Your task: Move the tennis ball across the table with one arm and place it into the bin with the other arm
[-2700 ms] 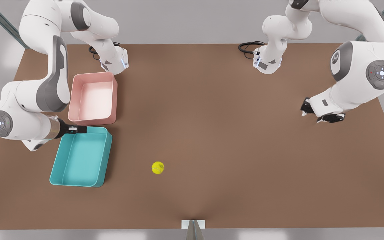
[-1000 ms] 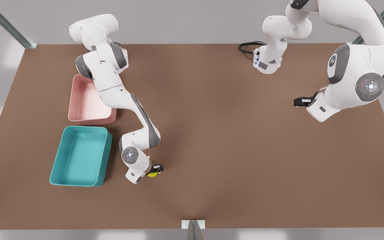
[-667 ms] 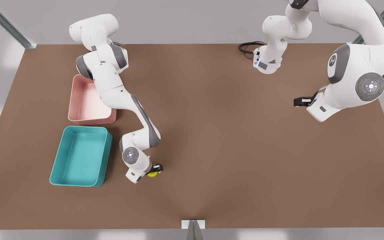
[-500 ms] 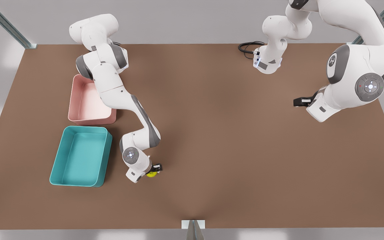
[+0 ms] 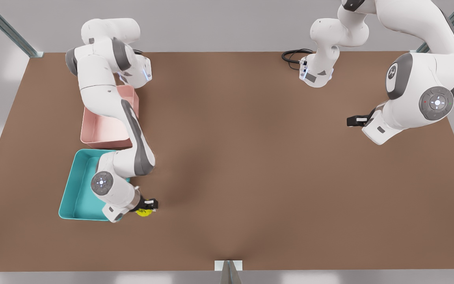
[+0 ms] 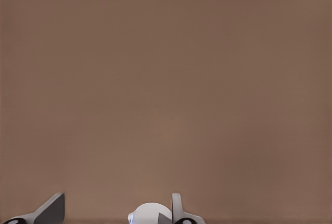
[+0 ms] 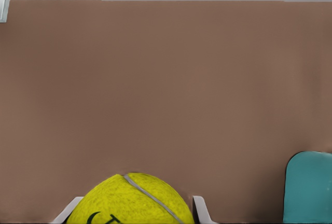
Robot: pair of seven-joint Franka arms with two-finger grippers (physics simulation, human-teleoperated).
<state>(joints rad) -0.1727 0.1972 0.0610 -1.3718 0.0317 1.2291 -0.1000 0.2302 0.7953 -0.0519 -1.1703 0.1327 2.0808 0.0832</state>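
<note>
Since the frame half a second earlier, the right gripper (image 5: pixel 147 208) has carried the tennis ball (image 5: pixel 143 212) toward the front view's left; it is now just beside the bin's (image 5: pixel 78 185) near corner on that view's right side, where before it stood well apart from the bin.

Front view: the bin is the teal tub at the front view's left. Its visible floor holds nothing, and part of it is covered by the right arm's (image 5: pixel 105 98) wrist and forearm. The pink tub (image 5: pixel 101 130) stands just behind the bin, also partly covered by that arm; nothing shows in its visible interior. The right gripper is closed on the tennis ball, which sits between the black fingers, outside the bin wall and over the table (image 5: pixel 250 165). Whether the ball touches the table cannot be told. The left gripper (image 5: pixel 354 121) waits above the table at the front view's right, well apart from the ball and both tubs. How wide its fingers stand cannot be told in this view.

Left wrist view: the left gripper's two fingertips (image 6: pixel 49 209) stand wide apart with nothing between them, over bare table (image 6: pixel 166 79).

Right wrist view: the tennis ball (image 7: pixel 129 200) is clamped between the two pale finger pads (image 7: pixel 204 211), its curved seam visible. A rounded corner of the bin (image 7: pixel 308 187) lies near the ball.
</note>
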